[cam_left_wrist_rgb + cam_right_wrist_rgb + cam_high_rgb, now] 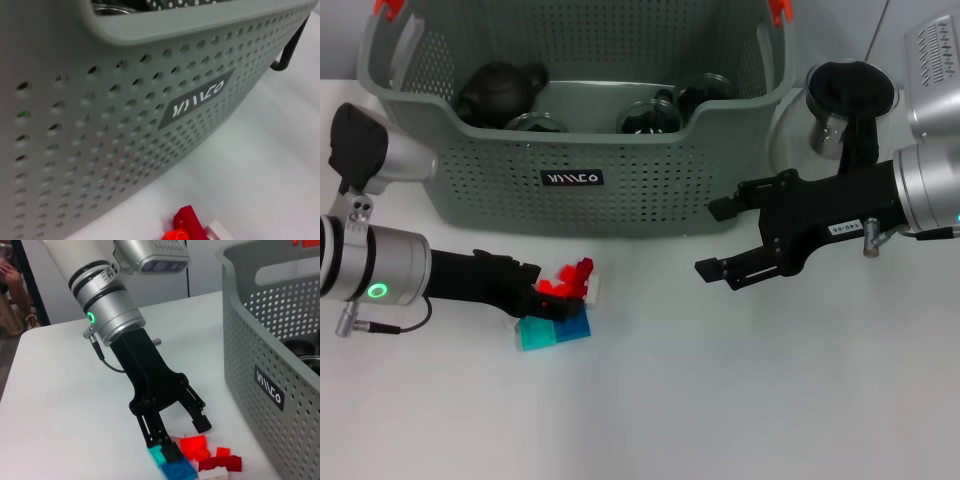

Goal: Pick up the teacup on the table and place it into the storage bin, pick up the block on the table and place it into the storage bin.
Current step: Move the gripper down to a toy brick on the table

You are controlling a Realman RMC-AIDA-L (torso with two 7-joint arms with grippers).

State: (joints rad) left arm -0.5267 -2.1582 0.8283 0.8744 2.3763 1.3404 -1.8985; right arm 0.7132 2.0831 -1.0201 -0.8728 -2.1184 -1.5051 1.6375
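Observation:
The storage bin (500, 190), grey-green and perforated, stands at the back of the table; its wall (100, 125) fills the left wrist view, and it also shows in the right wrist view (260, 340). Inside it lies a dark teacup (648, 117). In front of the bin sits a cluster of blocks: red block (570, 280) (192, 445) (190, 222), teal block (533, 333) and blue block (575, 325). My left gripper (548, 292) (186, 439) is low over the cluster and open, one finger on the teal and blue blocks, the red block between the fingers. My right gripper (718, 240) hovers open and empty near the bin's right front corner.
A black teapot (500, 90) and another cup (535, 122) rest in the bin. A glass pot with a black lid (850, 100) stands on a round white tray (790, 140) at the back right. White table (720, 400) stretches in front.

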